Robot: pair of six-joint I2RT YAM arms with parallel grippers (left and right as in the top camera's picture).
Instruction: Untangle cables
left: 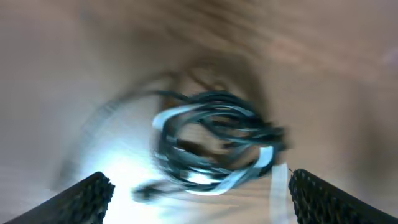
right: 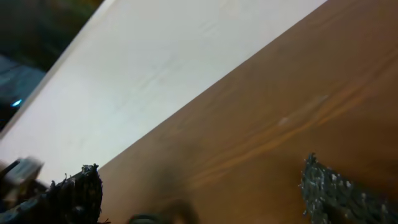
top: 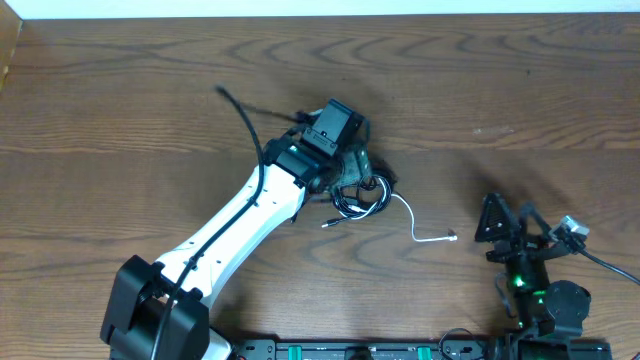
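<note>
The cables (top: 362, 196) lie in one tangled bundle of black and white loops on the wooden table, just right of centre. A white tail (top: 428, 236) with a small plug end trails off to the right. My left gripper (top: 352, 172) hovers over the bundle's upper left edge. In the blurred left wrist view the cables (left: 214, 143) sit just beyond my left gripper (left: 199, 177), which is open with nothing between its fingers (left: 84, 199). My right gripper (top: 508, 222) moves in the air near the front right, apart from the cables. In its wrist view the right gripper (right: 200, 165) is open over bare wood.
The left arm's white body (top: 235, 225) crosses the table diagonally from the front left, with its thick black wire (top: 250, 125) arching above it. A pale strip (right: 155, 68) borders the table's far edge (top: 320, 16). The arm bases stand along the front edge.
</note>
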